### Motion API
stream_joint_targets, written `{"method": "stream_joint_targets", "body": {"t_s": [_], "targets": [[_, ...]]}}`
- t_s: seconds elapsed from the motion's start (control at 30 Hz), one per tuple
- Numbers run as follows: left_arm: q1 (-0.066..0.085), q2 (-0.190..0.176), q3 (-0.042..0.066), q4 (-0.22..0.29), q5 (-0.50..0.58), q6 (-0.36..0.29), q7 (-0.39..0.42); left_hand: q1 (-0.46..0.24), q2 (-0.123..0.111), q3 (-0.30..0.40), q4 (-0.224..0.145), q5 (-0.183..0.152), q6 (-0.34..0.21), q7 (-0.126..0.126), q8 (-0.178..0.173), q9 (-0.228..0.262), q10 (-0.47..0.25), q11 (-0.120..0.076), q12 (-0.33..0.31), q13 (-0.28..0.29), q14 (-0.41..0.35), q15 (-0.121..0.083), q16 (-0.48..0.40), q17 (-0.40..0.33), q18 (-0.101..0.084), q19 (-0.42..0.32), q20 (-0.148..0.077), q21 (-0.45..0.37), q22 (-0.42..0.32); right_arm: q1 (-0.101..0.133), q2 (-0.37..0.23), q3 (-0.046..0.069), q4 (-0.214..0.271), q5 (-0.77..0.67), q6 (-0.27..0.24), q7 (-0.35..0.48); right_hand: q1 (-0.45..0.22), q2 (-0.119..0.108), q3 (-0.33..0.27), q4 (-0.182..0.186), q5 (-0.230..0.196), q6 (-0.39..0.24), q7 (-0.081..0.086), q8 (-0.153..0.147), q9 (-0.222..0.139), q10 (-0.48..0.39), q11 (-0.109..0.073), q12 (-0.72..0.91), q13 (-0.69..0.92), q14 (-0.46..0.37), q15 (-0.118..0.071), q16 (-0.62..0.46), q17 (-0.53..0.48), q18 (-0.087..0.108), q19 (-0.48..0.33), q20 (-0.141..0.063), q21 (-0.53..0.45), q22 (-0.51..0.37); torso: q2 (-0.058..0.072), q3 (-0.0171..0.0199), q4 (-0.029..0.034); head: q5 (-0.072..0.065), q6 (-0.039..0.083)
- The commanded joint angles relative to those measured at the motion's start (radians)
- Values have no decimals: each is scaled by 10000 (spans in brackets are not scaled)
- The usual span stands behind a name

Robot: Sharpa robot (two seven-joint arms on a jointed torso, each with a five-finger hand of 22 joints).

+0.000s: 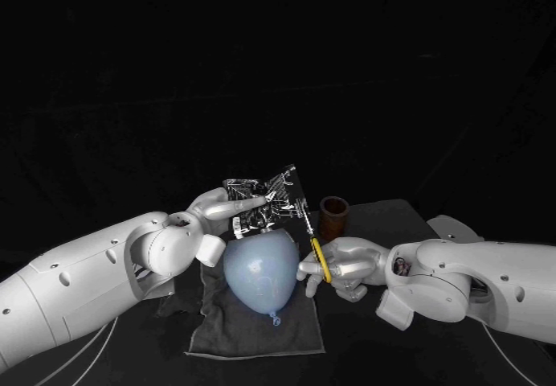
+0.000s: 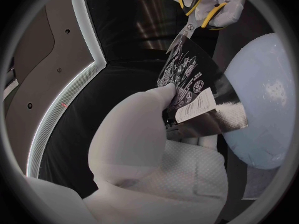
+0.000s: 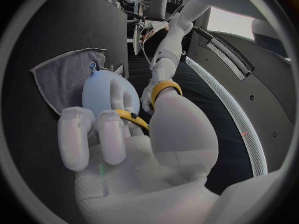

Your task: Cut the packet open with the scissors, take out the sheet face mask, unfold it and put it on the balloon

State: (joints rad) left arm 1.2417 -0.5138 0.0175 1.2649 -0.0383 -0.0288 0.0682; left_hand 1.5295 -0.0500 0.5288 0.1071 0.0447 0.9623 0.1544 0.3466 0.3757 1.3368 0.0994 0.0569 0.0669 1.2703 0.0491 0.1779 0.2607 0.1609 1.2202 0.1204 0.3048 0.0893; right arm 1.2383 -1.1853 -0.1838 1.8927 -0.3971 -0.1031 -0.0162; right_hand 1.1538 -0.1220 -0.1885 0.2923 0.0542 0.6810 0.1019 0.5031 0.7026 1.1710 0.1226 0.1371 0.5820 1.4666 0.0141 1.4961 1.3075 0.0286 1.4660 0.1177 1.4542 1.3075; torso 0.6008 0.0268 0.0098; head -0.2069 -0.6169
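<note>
My left hand [image 1: 222, 206] holds the black-and-silver printed packet [image 1: 269, 198] upright above the pale blue balloon [image 1: 261, 269]. In the left wrist view its fingers [image 2: 163, 95] pinch the packet [image 2: 190, 84] at one edge, next to the balloon [image 2: 261, 104]. My right hand [image 1: 348, 267] grips the yellow-handled scissors [image 1: 317, 256], blades pointing up at the packet's right lower edge. The scissors [image 2: 198, 16] meet the packet's far corner in the left wrist view. The yellow handles [image 3: 164, 88] loop around the fingers of my right hand [image 3: 124, 134], with the balloon [image 3: 101, 92] just beyond.
The balloon lies on a grey towel [image 1: 249, 326] spread on the black table [image 1: 382, 221]. A brown cylindrical cup [image 1: 333, 211] stands behind the scissors, right of the packet. The towel [image 3: 62, 74] also lies under the balloon in the right wrist view.
</note>
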Motion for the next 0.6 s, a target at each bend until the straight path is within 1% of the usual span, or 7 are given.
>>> {"method": "stream_joint_targets", "body": {"t_s": [0.03, 0.17, 0.3, 0.4, 0.47, 0.53, 0.6], "targets": [[3, 29, -1, 59, -169, 391, 42, -12, 71, 86, -12, 34, 1, 55, 30, 1049, 62, -102, 69, 8, -11, -84, -63, 16, 195, -11, 29, -19, -13, 14, 8, 19, 27, 23, -1, 143, -6, 98, 35, 3, -54, -532, 596, 52, -12, 1279, -434, 36, 15, 626, -91, 33, 663, -20, 531, -63, 72, 2272, 0, -3, -2, -11, 10], [4, 27, -2, 59, -218, 399, 33, -12, 71, 86, -12, 34, 1, 55, 30, 1049, 62, -102, 69, 8, -11, -84, -63, 16, 195, -11, 29, -19, -13, 16, 19, 19, 58, 26, 15, 146, -6, 98, 35, 3, -54, -532, 596, 52, -12, 1279, -434, 36, 15, 626, -91, 33, 663, -20, 531, -63, 72, 2272, -2, -1, -1, -9, 3], [4, 27, -4, 61, -246, 414, 26, -12, 71, 86, -12, 34, 1, 55, 30, 1049, 62, -102, 69, 8, -11, -84, -63, 16, 195, -11, 29, -19, -13, 16, 41, 20, 62, 29, 35, 140, 8, 206, -16, -7, -55, -407, 544, 143, -19, 1357, -482, 92, 69, 622, -135, 24, 644, -32, 556, -107, 123, 2289, -2, -3, -1, -1, -2], [4, 26, -5, 65, -265, 451, 22, -12, 71, 86, -12, 34, 1, 55, 30, 1049, 62, -102, 69, 8, -11, -84, -63, 16, 195, -11, 29, -19, -13, 17, 46, 20, 47, 46, 24, 143, 65, 388, -140, -24, -57, -191, 436, 318, -16, 1575, -583, 259, 234, 628, -221, 22, 646, -40, 573, -187, 157, 2300, 3, -4, 1, -2, -19], [4, 25, -6, 69, -272, 488, 22, -12, 71, 86, -12, 34, 1, 55, 30, 1049, 62, -102, 69, 8, -11, -84, -63, 16, 195, -11, 29, -19, -13, 18, 47, 20, 36, 64, 6, 147, 85, 430, -176, -28, -59, -137, 410, 364, -12, 1629, -609, 305, 283, 629, -244, 22, 647, -43, 579, -205, 169, 2304, 3, -5, 3, -3, -28], [4, 23, -7, 73, -283, 538, 26, -14, 71, 88, -13, 34, 1, 55, 30, 1053, 61, -102, 69, 8, -12, -83, -64, 18, 194, -11, 29, -19, -14, 20, 48, 20, 16, 94, -14, 152, 171, 628, -351, -46, -54, 199, 255, 645, 78, 1922, -745, 562, 542, 635, -358, 19, 647, -54, 604, -301, 219, 2320, 2, -6, 3, 0, -32], [4, 23, -7, 76, -294, 582, 30, -19, 70, 92, -16, 34, 0, 56, 29, 1060, 60, -101, 68, 8, -12, -82, -67, 22, 194, -11, 29, -19, -15, 24, 52, 20, -14, 111, -16, 149, 251, 782, -527, -57, -52, 395, 150, 846, 171, 2097, -867, 775, 788, 640, -450, 17, 648, -70, 635, -393, 283, 2342, 1, -7, 3, 1, -34]]}}
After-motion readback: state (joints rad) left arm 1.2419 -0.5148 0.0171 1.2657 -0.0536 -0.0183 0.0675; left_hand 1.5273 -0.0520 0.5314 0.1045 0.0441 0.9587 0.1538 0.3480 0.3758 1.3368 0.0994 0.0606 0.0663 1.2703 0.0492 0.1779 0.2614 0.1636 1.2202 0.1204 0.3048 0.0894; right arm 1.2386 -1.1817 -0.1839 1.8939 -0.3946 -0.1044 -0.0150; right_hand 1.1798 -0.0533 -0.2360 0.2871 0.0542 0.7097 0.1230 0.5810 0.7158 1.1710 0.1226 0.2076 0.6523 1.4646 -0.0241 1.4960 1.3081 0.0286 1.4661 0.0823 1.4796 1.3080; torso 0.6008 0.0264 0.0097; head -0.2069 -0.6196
